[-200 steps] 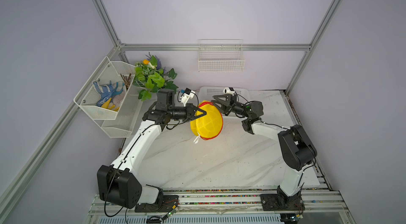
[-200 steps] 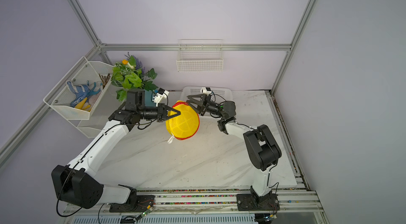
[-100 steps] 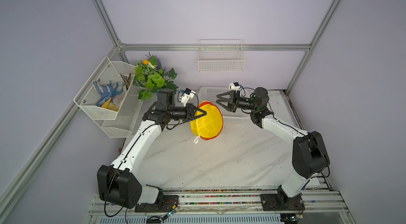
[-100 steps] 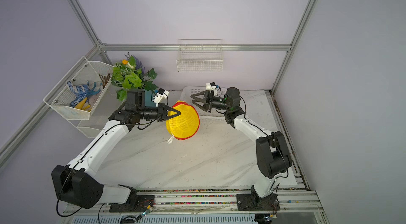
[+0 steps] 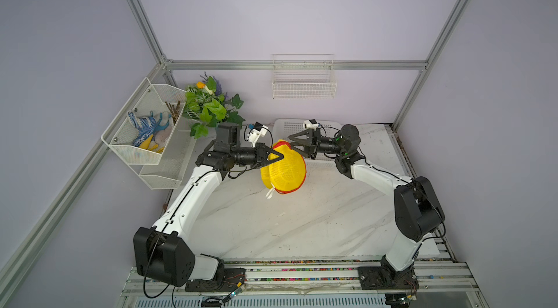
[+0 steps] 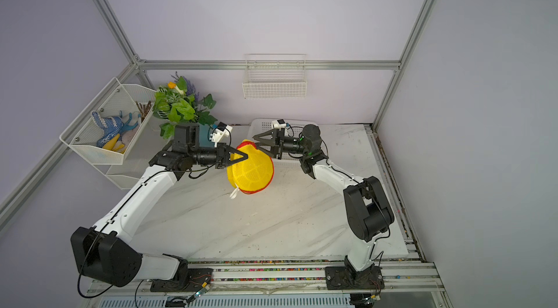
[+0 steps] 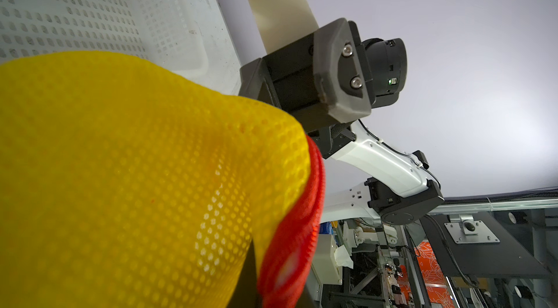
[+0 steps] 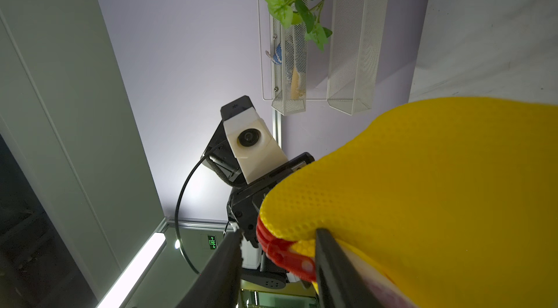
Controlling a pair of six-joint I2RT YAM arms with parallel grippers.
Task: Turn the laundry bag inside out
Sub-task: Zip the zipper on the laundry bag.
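Note:
The laundry bag [image 5: 283, 170] [image 6: 250, 170] is bright yellow mesh with red zipper trim and hangs above the marble table. A small white tab [image 5: 269, 193] dangles at its lower edge. My left gripper [image 5: 280, 157] [image 6: 245, 157] is shut on the bag's upper edge; in the left wrist view the mesh [image 7: 120, 170] covers most of the gripper [image 7: 277, 288]. My right gripper [image 5: 296, 146] [image 6: 262, 146] is open at the bag's top from the other side. In the right wrist view its gripper [image 8: 279, 234] straddles the red trim, with yellow mesh [image 8: 422, 185] against one finger.
A white perforated basket [image 5: 290, 125] sits on the table behind the bag. A wire basket [image 5: 304, 86] hangs on the back wall. A green plant [image 5: 211, 107] and a mesh shelf with gloves [image 5: 142, 131] stand at the back left.
The right arm pulled its gripper back from the bag, then brought it in again to the bag's top edge. The left gripper and the bag have stayed in place.

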